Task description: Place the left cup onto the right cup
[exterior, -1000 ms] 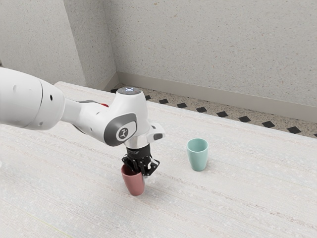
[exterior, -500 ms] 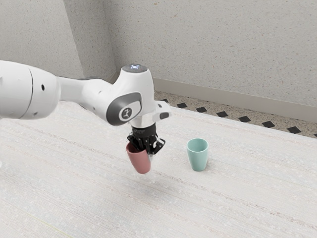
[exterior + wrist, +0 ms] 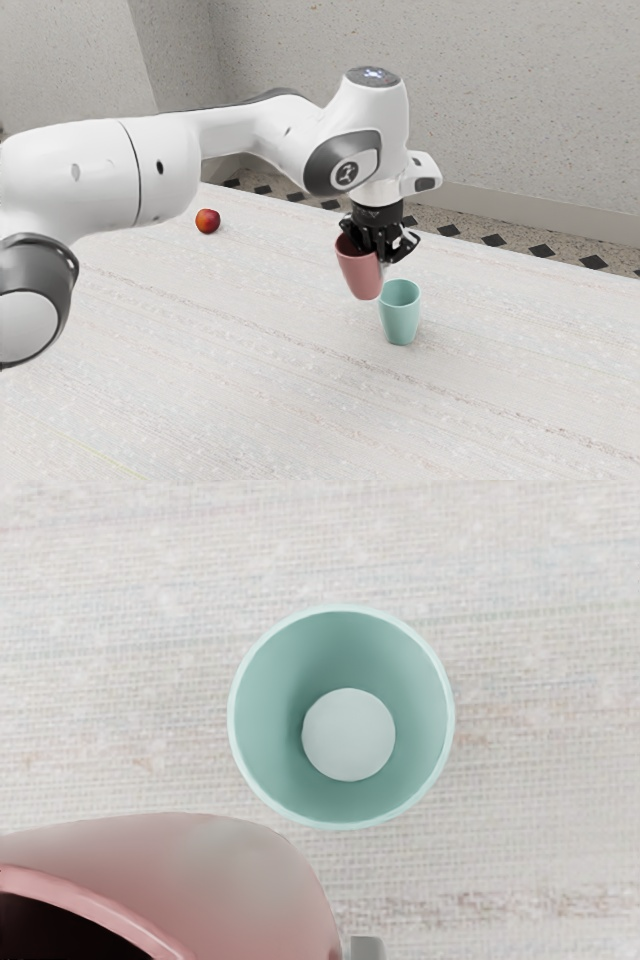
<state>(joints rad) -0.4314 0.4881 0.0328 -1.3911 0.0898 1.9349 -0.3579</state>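
Jaws grip the pink cup by its partly hidden rim, aloft beside the teal cup.

cups, total: 2
pink cup: 1, same one at wrist view edge
teal cup: 1, same one seen from above in wrist view
red fruit: 1, small, round
arm: 1, white
gripper: 1, w/ 2 fingers
table: 1
black floor tiles: several in a row, some hidden behind arm, exact no. can't tell
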